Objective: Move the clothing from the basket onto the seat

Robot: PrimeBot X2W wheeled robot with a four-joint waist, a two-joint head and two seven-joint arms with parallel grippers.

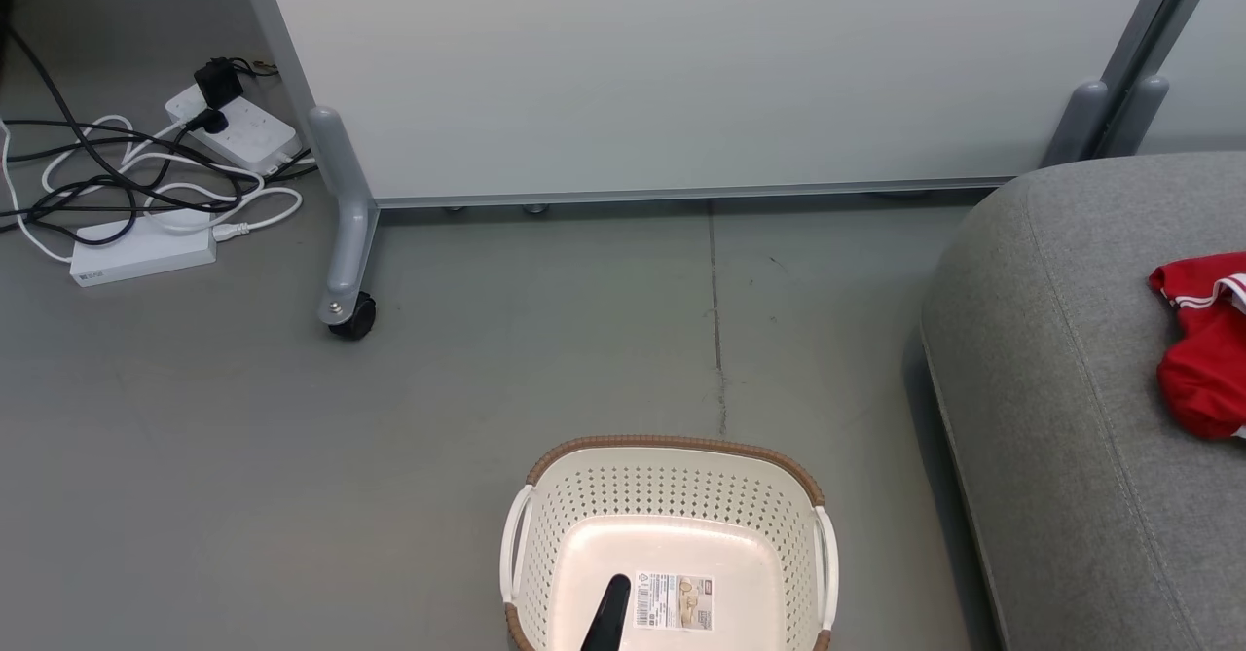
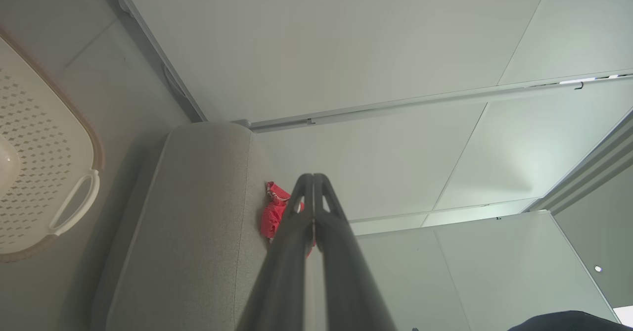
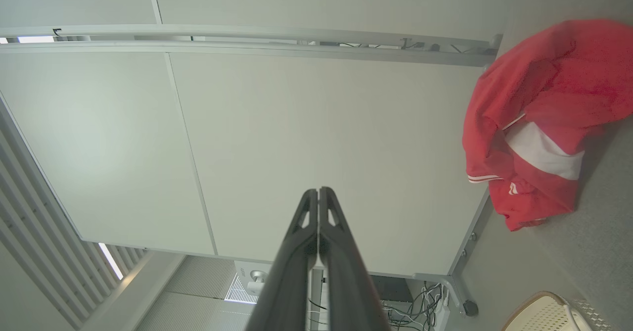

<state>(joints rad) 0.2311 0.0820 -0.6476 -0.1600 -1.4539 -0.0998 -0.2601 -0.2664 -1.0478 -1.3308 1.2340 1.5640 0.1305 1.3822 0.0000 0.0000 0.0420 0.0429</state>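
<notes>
Red clothing lies bunched on grey seat, far right. Cream basket sits on floor near seat, paper label on its bottom. L gripper & R gripper: both closed, fingers pressed together, gripping nothing.

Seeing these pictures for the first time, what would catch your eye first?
The bright red clothing lying on the grey seat at the right stands out most. Next comes the cream basket on the floor, bottom centre, its visible bottom bare except a paper label.
</notes>
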